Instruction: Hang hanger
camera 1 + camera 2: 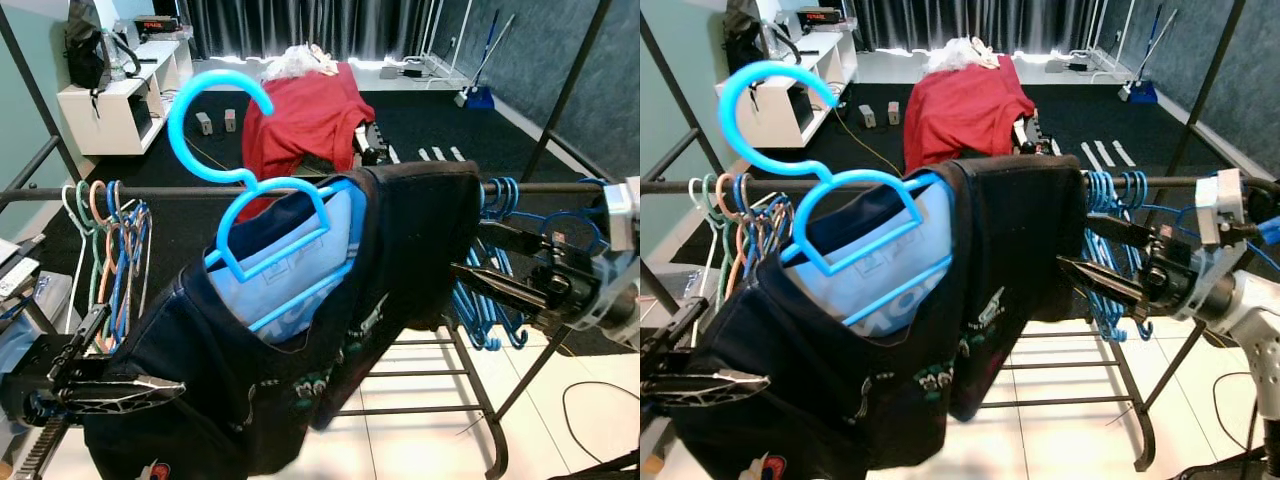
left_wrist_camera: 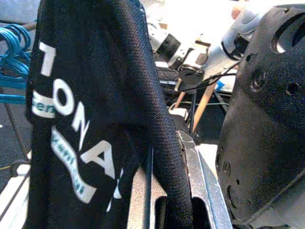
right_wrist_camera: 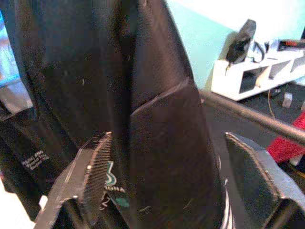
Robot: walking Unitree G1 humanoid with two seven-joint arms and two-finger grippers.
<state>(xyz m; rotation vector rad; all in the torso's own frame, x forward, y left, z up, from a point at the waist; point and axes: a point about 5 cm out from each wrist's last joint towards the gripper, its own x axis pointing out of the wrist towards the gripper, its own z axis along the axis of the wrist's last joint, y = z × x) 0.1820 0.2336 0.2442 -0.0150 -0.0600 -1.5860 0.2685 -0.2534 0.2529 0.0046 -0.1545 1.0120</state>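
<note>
Black fabric is filling our hold: our left gripper (image 1: 150, 388), reaching in low from the left, is pinching the left side of the dark shirt (image 1: 400, 250), its fingers closed on the cloth. Above it and to its right, the blue hanger (image 1: 262, 215) is sitting tilted inside the shirt's neck, its hook raised above the rack bar (image 1: 150, 191) rather than over it. Our right gripper (image 1: 1085, 248) is stretching in level from the right, fingers spread apart around the shirt's shoulder, which is hanging in front of the bar.
</note>
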